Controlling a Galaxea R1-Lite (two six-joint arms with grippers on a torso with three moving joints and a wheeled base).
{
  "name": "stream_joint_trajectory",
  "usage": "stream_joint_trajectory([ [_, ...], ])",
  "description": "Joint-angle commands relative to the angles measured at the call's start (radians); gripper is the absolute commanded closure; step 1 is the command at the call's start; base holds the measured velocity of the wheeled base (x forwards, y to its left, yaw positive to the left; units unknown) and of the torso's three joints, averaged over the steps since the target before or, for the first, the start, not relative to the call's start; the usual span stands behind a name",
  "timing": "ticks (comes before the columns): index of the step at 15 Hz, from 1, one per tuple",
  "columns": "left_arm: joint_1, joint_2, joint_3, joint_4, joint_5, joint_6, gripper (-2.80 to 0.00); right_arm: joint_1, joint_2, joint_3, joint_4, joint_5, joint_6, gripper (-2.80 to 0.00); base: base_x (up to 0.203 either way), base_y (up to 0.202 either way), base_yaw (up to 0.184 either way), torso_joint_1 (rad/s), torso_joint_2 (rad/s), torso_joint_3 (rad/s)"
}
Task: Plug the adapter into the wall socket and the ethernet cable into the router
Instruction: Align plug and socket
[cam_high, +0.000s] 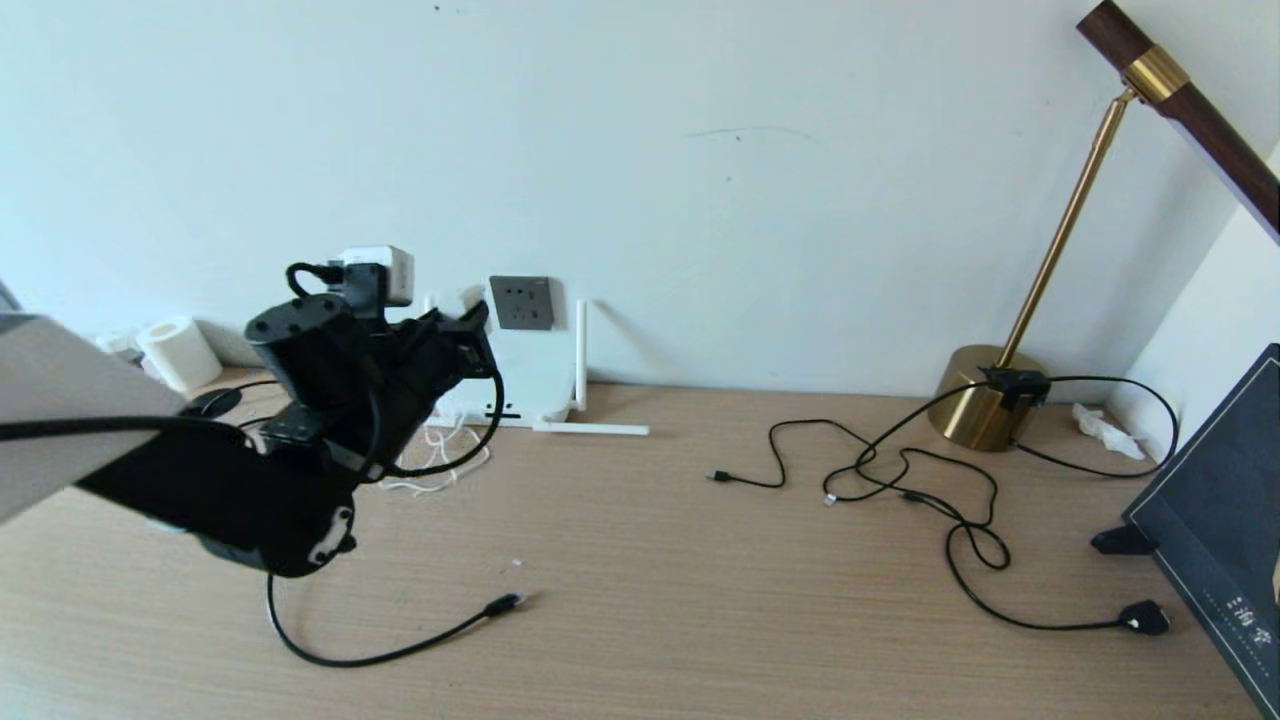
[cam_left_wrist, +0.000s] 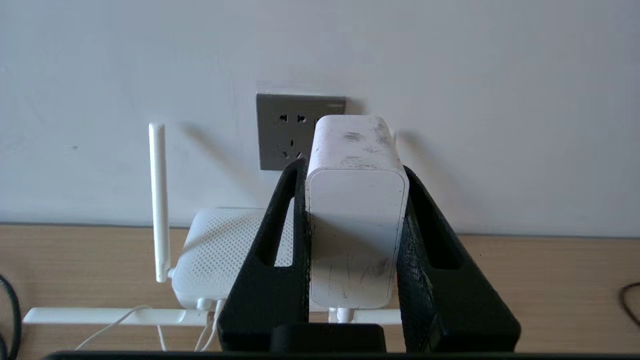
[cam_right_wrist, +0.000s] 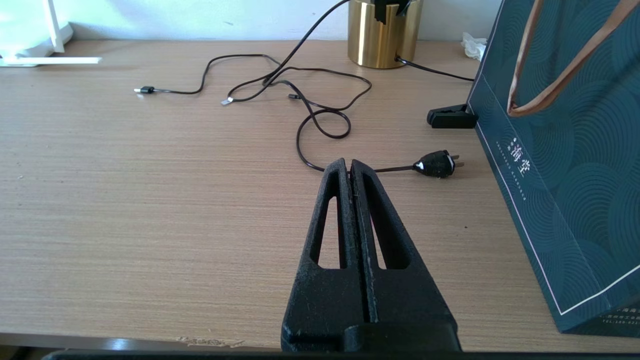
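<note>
My left gripper is shut on the white adapter. It holds the block level in the air, end-on toward the wall. The dark grey wall socket is just beyond, a little to one side of the adapter's front, which covers part of the plate. The white router leans against the wall below the socket, one antenna upright. The black ethernet cable lies on the desk, its clear-tipped plug free. My right gripper is shut and empty above the desk.
Thin black cords sprawl across the desk's right half, ending in a small black two-pin plug. A brass lamp base stands at the wall, a dark teal paper bag at the right edge, a paper roll far left.
</note>
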Motion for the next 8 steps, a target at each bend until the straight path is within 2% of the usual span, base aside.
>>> stream_joint_trajectory([
  [1,0.008,0.153,-0.062,-0.049,0.003,0.011,0.0,0.0,0.002,0.0,-0.001,0.0,0.001,0.0,0.0,0.0,0.0,0.0,0.0,0.0],
  [5,0.036,0.331,-0.22,-0.191,0.048,0.026,0.0,0.0,0.002,0.0,-0.001,0.0,0.001,0.0,0.0,0.0,0.0,0.0,0.0,0.0],
  [8,0.047,0.39,-0.311,-0.205,0.045,0.024,0.0,0.0,0.002,0.0,-0.001,0.0,0.001,0.0,0.0,0.0,0.0,0.0,0.0,0.0],
])
